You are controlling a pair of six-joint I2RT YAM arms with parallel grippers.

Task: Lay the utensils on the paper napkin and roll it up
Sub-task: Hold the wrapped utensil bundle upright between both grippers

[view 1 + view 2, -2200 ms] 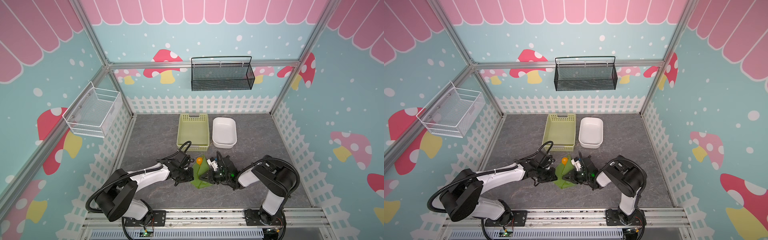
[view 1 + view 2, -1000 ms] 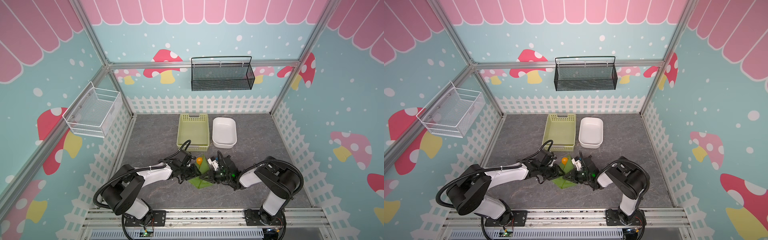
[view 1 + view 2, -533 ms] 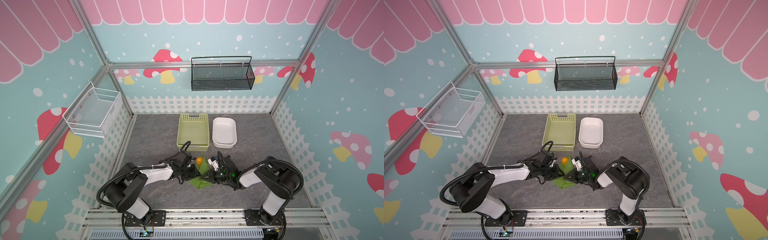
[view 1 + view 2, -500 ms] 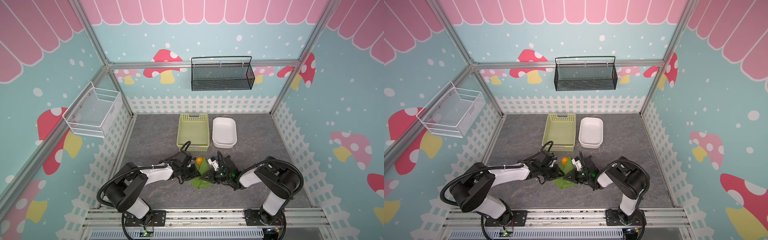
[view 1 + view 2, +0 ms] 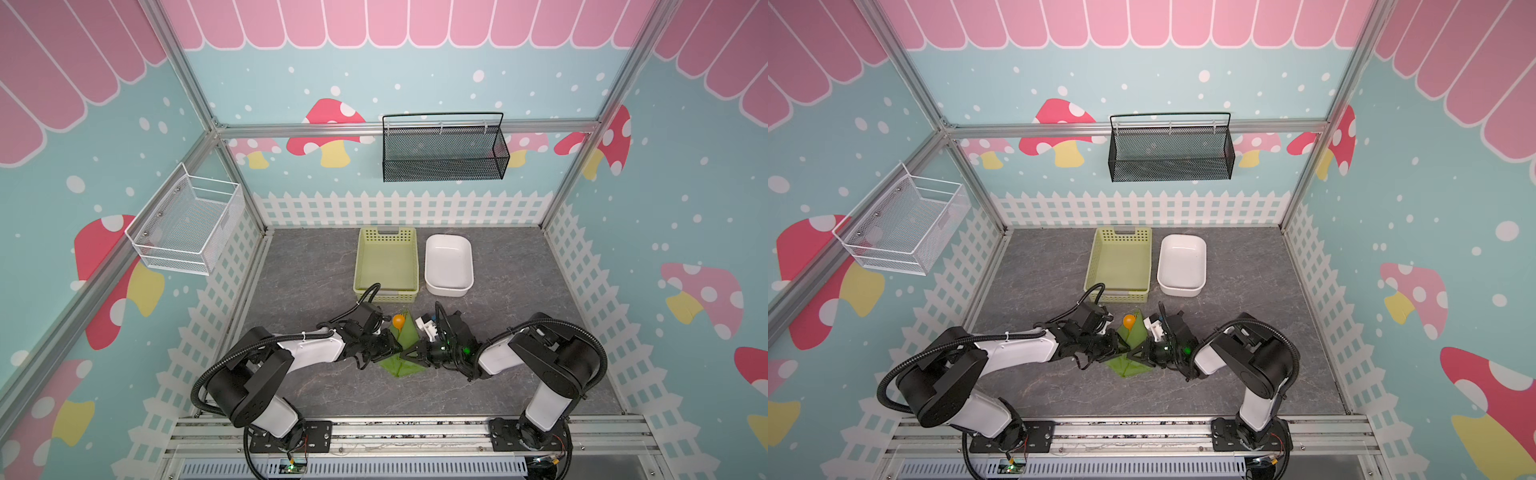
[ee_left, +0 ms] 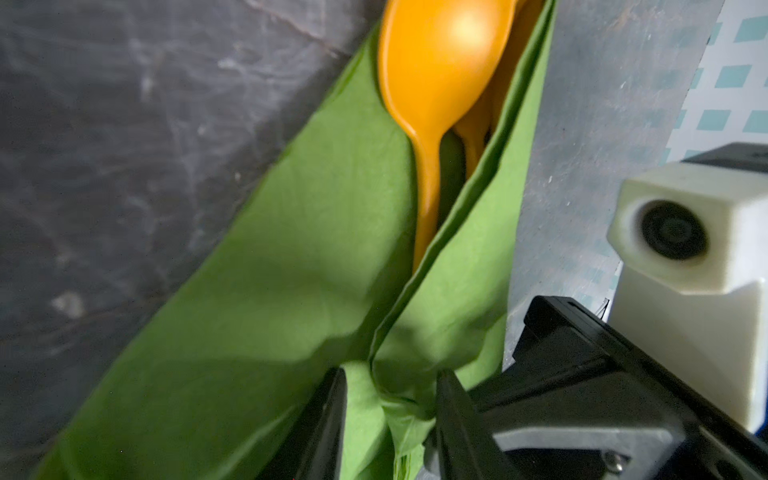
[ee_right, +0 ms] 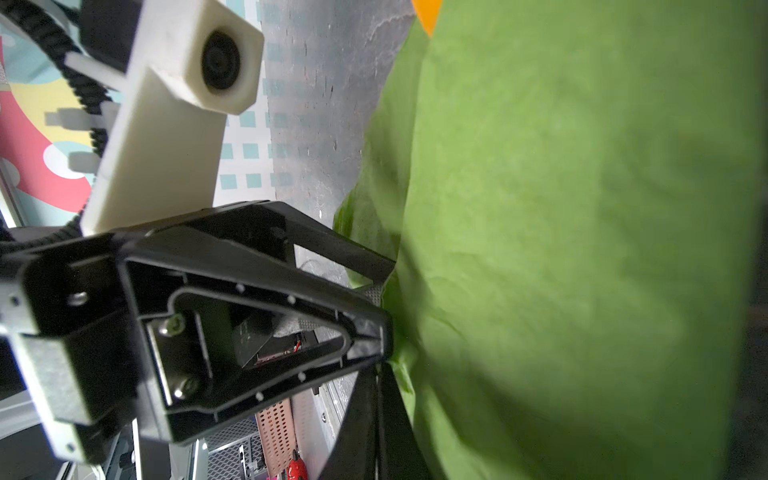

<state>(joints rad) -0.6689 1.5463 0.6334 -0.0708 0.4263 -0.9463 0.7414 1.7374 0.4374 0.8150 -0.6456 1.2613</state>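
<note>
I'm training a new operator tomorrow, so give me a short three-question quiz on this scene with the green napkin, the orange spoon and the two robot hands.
1. True or false: the paper napkin lies flat and fully unfolded.
2. Pick one. The right hand is: A) over the white dish; B) shut on the napkin's edge; C) inside the yellow-green basket.
3. Short answer: in the left wrist view, which utensil's bowl shows beyond the fold?

Key: 1 false, one side is folded over the handles; 2 B; 3 the spoon.
</note>
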